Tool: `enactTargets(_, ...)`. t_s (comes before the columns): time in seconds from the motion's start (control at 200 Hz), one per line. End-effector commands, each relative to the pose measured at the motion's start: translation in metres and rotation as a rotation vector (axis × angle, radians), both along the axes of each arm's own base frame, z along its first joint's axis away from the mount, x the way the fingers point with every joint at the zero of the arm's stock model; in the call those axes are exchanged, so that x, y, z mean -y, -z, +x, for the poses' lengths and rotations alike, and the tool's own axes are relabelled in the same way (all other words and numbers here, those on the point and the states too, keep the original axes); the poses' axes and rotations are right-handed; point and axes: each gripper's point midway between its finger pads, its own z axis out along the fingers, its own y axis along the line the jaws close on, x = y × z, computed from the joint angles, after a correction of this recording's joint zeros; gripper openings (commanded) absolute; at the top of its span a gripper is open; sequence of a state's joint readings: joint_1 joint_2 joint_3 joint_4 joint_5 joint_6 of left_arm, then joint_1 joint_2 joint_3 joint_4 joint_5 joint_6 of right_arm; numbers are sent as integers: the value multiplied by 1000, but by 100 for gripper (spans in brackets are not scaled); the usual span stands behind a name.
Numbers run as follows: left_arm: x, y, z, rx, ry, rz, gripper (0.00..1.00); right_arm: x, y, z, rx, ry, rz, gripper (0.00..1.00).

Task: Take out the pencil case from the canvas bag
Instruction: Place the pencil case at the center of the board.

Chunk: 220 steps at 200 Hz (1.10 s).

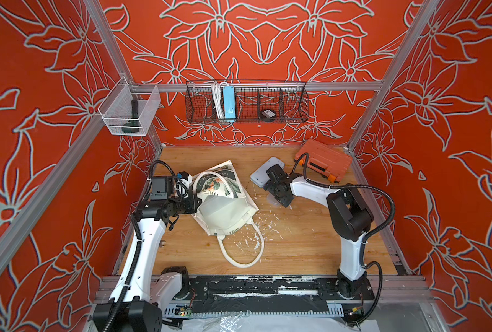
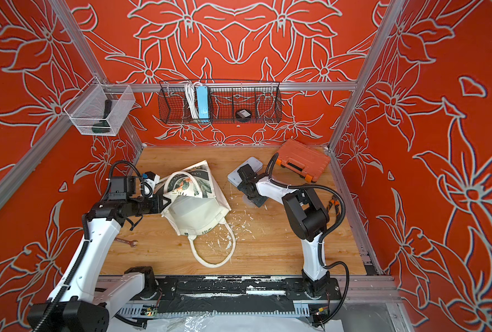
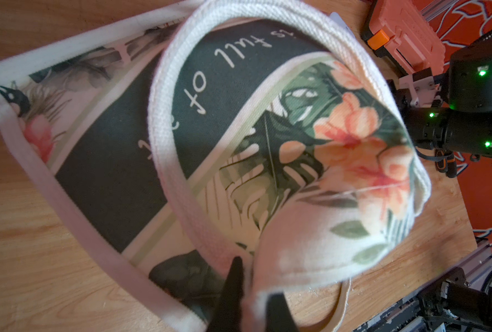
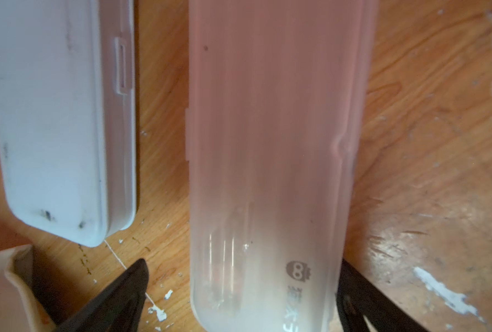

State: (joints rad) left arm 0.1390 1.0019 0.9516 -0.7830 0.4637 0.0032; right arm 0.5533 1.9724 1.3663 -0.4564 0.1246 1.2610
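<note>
While the case lies out on the surface to the right of the bag, beside a second case, the right pincer straddles it spread wide, unclamped, and the left pincer pinches the bag's cloth edge.

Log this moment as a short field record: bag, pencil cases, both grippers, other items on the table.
canvas bag: standing open on the wooden table
left gripper: shut on the bag's cloth edge
right gripper: open, fingers either side of the frosted pencil case
frosted pencil case: outside the bag, on the table
second case: pale, opaque, alongside the frosted one with a gap between
other items: orange tool case at the back right corner; wrench near the left arm
</note>
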Motion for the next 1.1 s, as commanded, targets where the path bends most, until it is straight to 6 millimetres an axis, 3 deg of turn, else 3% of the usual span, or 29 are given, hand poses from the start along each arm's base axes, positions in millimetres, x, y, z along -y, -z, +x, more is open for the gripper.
enactTargets(0.0,-4,6,-3,-25,-20,-1,0,4,-18,-3,30,-31,3,98)
enactTargets(0.265,-5,7,-3,-31,-23,-10,0,8,-33,-14,73,-71,19,98)
enactTargets(0.711,-7,4,-3,-39,-37,-42,0,13,-47,-51,150,-130,61,98)
enactTargets(1.096,-6,0,-5,-31,-42,-56,0,-23,-84,-89,341,-277,81,98)
